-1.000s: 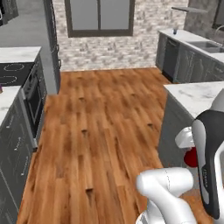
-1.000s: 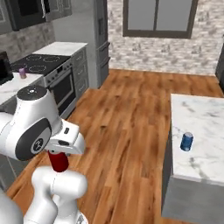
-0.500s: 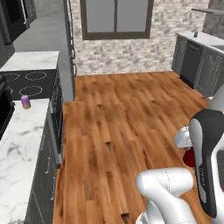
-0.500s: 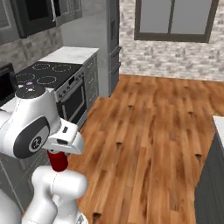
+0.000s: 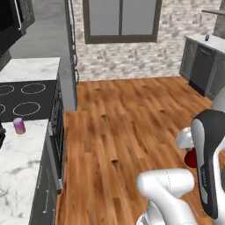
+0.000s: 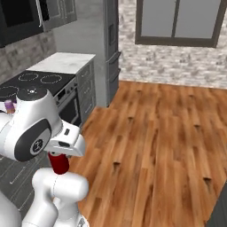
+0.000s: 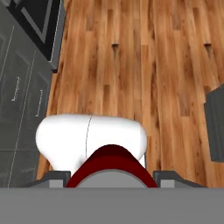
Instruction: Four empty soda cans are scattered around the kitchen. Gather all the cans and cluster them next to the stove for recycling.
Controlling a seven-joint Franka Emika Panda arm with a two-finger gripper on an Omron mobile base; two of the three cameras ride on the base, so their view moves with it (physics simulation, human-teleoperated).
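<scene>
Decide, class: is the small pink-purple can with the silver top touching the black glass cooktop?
Apart. In the left base view the pink-purple can stands on the white marble counter, with a strip of marble between it and the black cooktop.

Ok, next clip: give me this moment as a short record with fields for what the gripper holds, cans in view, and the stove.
gripper: gripper closed on the red cylindrical soda can, carried high over the wooden floor
can by stove: pink-purple soda can upright on the white marble counter, beside the cooktop
stove: black glass cooktop, four white rings
</scene>
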